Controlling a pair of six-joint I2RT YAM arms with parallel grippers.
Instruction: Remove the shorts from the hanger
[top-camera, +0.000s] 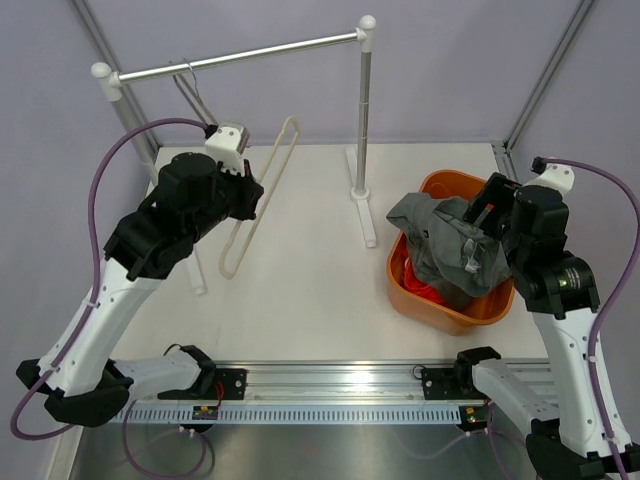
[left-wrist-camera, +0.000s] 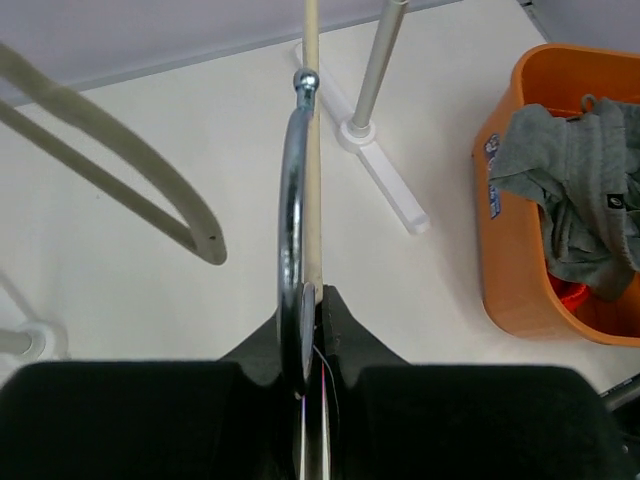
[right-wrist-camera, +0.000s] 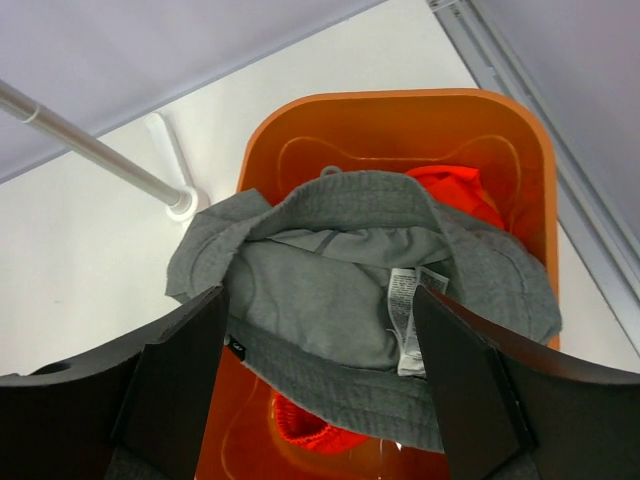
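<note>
The grey shorts lie crumpled over the rim of an orange basket. The orange-red shorts are bunched beneath them. My right gripper hangs just above the grey shorts, open, its fingers apart on either side of the cloth and gripping nothing. Red fabric shows behind and below the grey. My left gripper is shut on the metal hook of a bare cream hanger, held above the table's left half.
A clothes rack spans the back, with its rod, its right post and a white foot on the table. A thick beige hanger hangs on the rod at left. The basket stands at the right edge.
</note>
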